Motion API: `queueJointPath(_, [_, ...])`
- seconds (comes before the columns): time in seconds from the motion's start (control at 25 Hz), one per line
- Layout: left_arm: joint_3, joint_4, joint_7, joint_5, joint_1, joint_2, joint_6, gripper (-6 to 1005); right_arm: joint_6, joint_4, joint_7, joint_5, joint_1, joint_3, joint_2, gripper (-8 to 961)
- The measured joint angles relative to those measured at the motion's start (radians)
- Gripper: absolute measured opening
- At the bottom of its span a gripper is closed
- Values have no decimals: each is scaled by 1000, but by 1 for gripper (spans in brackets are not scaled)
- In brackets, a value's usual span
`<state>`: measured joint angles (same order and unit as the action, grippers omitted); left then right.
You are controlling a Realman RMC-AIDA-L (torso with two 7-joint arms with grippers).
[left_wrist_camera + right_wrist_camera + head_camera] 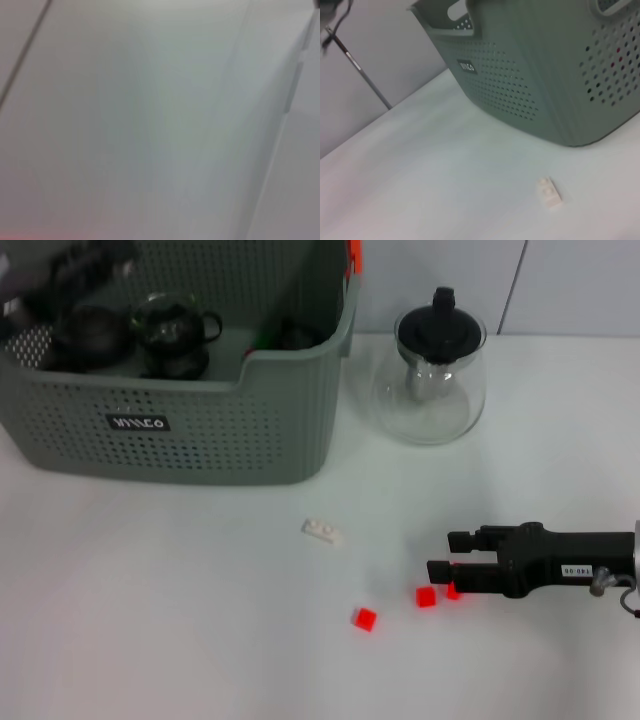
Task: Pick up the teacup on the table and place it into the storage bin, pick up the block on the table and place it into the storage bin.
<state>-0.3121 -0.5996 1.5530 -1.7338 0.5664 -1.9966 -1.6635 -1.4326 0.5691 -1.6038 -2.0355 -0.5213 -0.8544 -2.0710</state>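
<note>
The right pincer [442, 555] lies low over the white tabletop [180, 620], its two black fingers spread apart and gripping nothing. A small red block [426, 597] sits just below its lower finger, a second red block [453, 591] sits close to it, and a third [364, 619] is farther off. A white flat brick [322, 531] lies between pincer and storage bin [190, 430]. Dark teacups [175, 335] rest inside the bin; a glass teapot [436, 370] stands beside it. The left pincer is visible, blurred, over the bin.
</note>
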Motion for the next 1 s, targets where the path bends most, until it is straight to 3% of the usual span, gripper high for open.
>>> queueJointPath(0.16, [-70, -34, 133, -57, 83, 32, 194, 416, 1, 0, 4, 0, 2, 0, 0, 737])
queueJointPath(0.24, [-106, -36, 185, -96, 109, 37, 289, 416, 1, 0, 4, 0, 3, 0, 0, 736])
queueJointPath(0.4, [-180, -40, 271, -129, 119, 24, 442, 417, 1, 0, 4, 2, 4, 0, 1, 736])
queueJointPath(0.52, [-197, -45, 277, -125, 111, 9, 485, 423, 1, 0, 1, 2, 1, 0, 3, 737])
queueJointPath(0.64, [-191, -87, 270, -106, 92, -8, 467, 432, 2, 0, 0, 1, -2, 0, 3, 737])
queueJointPath(0.76, [-191, -141, 256, -35, 51, -27, 411, 549, 2, 0, -1, 1, -4, 0, 3, 737])
queueJointPath(1.0, [-135, -125, 75, 156, -83, -54, 111, 732, 2, 0, 2, 3, 0, 0, 2, 738])
